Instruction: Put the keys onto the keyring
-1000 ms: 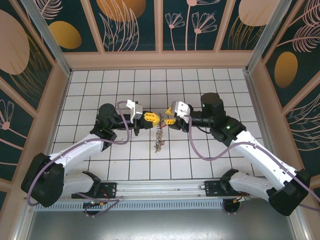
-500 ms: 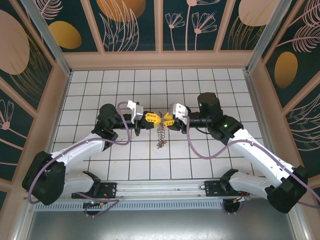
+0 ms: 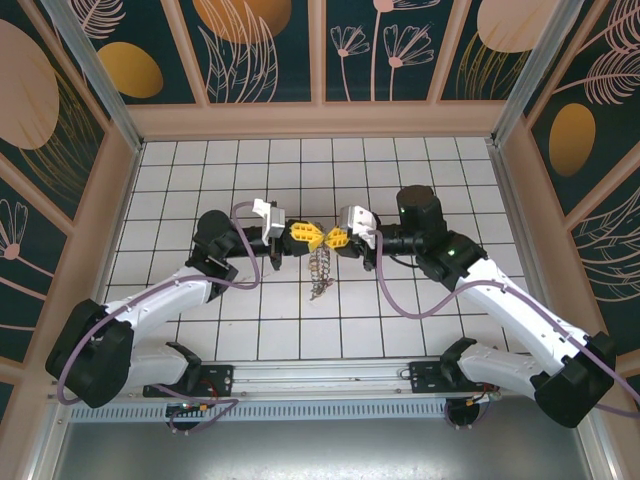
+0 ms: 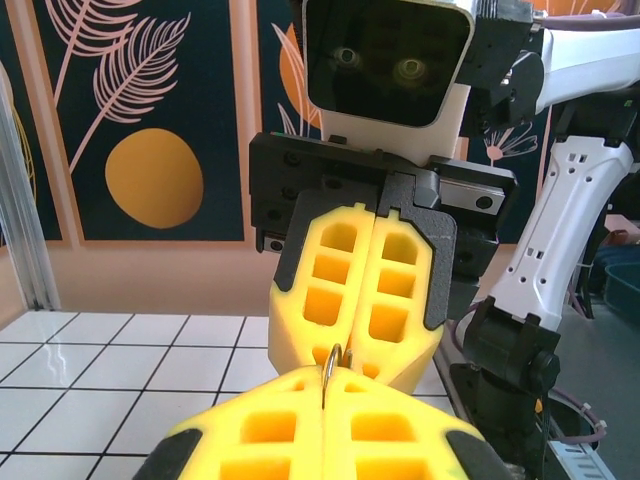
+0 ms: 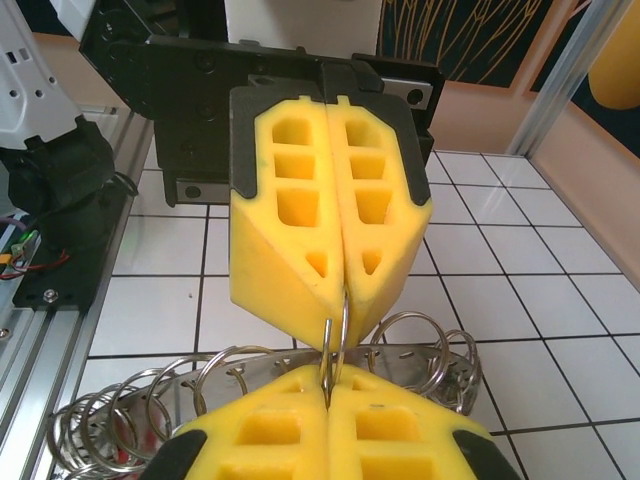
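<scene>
Keyring: a bunch of loops and small metal pieces strung out below the end effectors, toward the near edge, over the middle of the tiled worktop. Contact with the tiles cannot be told. Beyond it, the left end effector and right end effector meet tip to tip. Each has its yellow pads pressed together on the keyring's thin wire (the wire is seen between both pad pairs in the wrist views).
</scene>
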Robot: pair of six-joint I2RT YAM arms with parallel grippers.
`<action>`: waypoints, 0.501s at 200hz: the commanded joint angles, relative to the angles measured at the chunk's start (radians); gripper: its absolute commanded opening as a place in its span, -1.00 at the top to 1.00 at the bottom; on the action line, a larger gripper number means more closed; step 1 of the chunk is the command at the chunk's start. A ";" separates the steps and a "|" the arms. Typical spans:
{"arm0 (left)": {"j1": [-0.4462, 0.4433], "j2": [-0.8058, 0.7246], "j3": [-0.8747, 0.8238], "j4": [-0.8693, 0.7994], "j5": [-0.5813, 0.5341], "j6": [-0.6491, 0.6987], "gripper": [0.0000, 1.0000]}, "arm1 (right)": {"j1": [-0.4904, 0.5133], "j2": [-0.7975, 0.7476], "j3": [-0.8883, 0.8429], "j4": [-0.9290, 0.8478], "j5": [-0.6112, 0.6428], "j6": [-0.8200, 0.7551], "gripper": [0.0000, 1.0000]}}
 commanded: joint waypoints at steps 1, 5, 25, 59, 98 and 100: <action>-0.010 -0.022 -0.014 0.046 -0.033 0.007 1.00 | 0.006 -0.023 -0.020 0.024 -0.024 -0.008 1.00; -0.009 -0.029 -0.014 0.019 -0.035 0.022 1.00 | 0.007 -0.026 -0.021 0.022 -0.023 -0.011 1.00; -0.010 -0.061 -0.012 -0.108 -0.030 0.098 0.94 | 0.006 -0.038 -0.029 0.012 -0.014 -0.016 1.00; -0.009 -0.099 0.066 -0.502 0.001 0.331 0.57 | 0.008 -0.045 -0.027 -0.062 0.018 -0.031 1.00; -0.010 -0.070 0.203 -0.922 0.009 0.582 0.47 | 0.021 -0.038 0.000 -0.181 0.059 -0.068 1.00; -0.009 -0.069 0.207 -0.927 0.006 0.582 0.47 | 0.022 -0.036 0.002 -0.187 0.060 -0.069 1.00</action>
